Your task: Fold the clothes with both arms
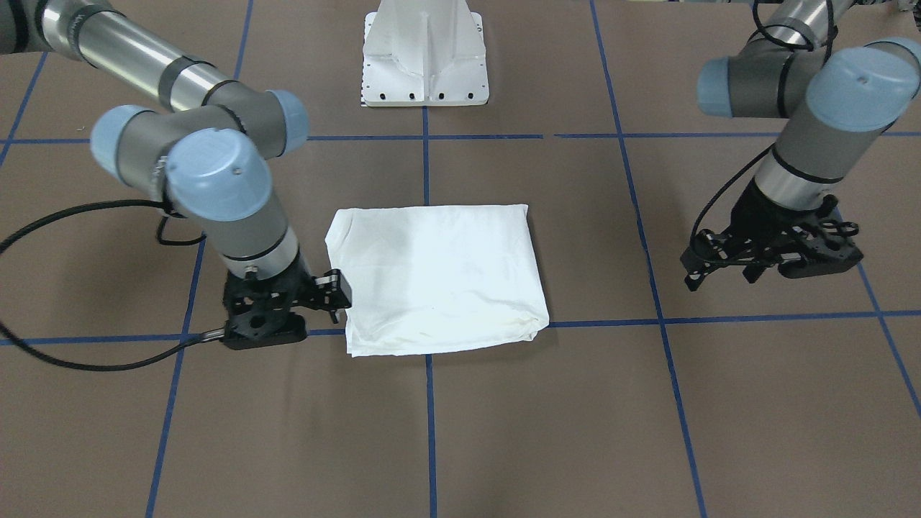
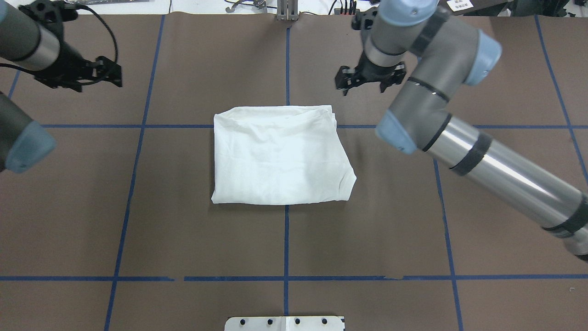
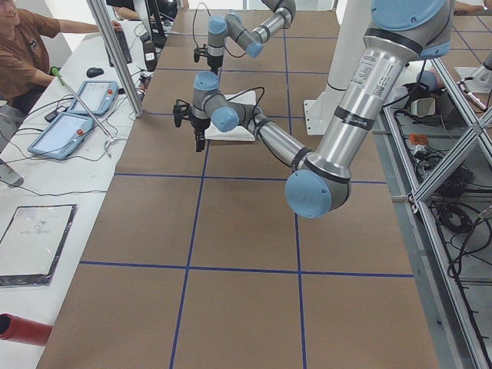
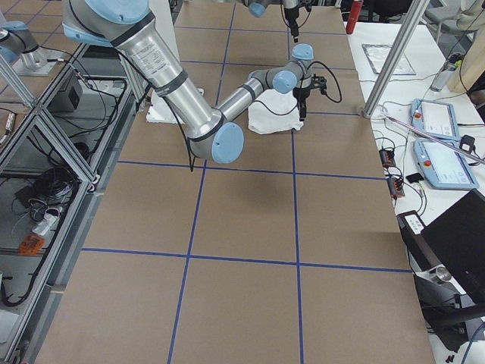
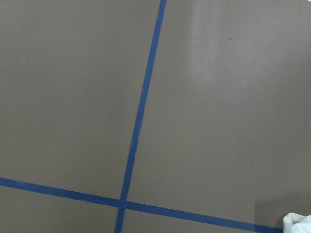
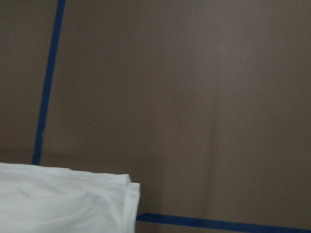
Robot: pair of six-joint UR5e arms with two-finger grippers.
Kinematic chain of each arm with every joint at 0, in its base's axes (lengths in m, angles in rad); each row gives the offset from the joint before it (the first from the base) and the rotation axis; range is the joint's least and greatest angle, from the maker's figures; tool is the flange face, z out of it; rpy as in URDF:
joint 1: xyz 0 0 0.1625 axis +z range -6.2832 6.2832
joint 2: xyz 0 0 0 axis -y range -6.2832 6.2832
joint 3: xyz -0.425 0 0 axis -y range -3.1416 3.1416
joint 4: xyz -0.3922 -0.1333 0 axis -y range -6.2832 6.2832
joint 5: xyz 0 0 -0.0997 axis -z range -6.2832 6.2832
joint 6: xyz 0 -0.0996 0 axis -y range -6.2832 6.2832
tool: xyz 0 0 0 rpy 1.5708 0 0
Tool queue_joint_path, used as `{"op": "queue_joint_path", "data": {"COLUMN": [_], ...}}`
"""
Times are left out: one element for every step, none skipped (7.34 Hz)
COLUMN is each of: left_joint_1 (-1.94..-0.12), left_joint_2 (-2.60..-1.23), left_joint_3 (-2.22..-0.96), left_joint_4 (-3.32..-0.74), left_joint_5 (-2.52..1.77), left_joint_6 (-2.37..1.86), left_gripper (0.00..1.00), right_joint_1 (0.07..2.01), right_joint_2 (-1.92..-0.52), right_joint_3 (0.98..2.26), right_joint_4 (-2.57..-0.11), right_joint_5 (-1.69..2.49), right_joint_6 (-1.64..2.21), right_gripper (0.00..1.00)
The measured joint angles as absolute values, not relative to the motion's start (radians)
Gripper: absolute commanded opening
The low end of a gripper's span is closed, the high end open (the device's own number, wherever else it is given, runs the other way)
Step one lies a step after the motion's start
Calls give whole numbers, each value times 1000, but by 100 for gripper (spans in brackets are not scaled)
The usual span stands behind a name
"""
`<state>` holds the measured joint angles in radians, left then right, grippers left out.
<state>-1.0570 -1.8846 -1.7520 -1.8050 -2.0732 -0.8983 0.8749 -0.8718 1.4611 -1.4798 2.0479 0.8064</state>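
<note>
The white T-shirt (image 1: 439,277) lies folded into a rectangle in the middle of the brown table, also in the overhead view (image 2: 280,156). No print, collar or label shows. My right gripper (image 1: 338,293) hangs open and empty just beside the shirt's far right corner, also in the overhead view (image 2: 370,82). A corner of the shirt (image 6: 63,201) shows in the right wrist view. My left gripper (image 2: 112,73) is open and empty, well away from the shirt at the right in the front view (image 1: 723,277). A sliver of the shirt (image 5: 299,224) shows in the left wrist view.
The white pedestal base (image 1: 424,57) stands at the robot's side of the table. Blue tape lines (image 2: 286,239) grid the brown surface. A side table with tablets (image 3: 77,115) and cables, and a seated person (image 3: 23,54), lie beyond the far edge.
</note>
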Motion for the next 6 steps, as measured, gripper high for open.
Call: {"op": "queue_joint_path", "data": {"left_joint_1": [-1144, -1230, -1314, -1384, -1440, -1471], "left_joint_2": [-1820, -1767, -1724, -1687, -1652, -1609], "left_joint_3": [-1762, -1760, -1749, -1733, -1719, -1713], "left_joint_4": [-1804, -1801, -1795, -1792, -1791, -1796], "left_joint_5": [-2114, -2136, -2145, -2154, -2174, -2197], "left_joint_6": [-726, -563, -417, -303, -222, -169], "left_gripper": [100, 100, 100, 100, 100, 100], "right_joint_1": [961, 1038, 1110, 1182, 1243, 1280], "right_joint_2": [-961, -1053, -1150, -1238, -1325, -1409], "right_joint_3": [1500, 1534, 1564, 1582, 1607, 1649], "right_joint_4": [-1482, -1484, -1485, -1485, -1481, -1477], "right_joint_5": [2104, 2135, 2154, 2199, 2269, 2308], "right_joint_6": [670, 533, 391, 272, 204, 170], "right_gripper": [100, 100, 100, 100, 100, 100]}}
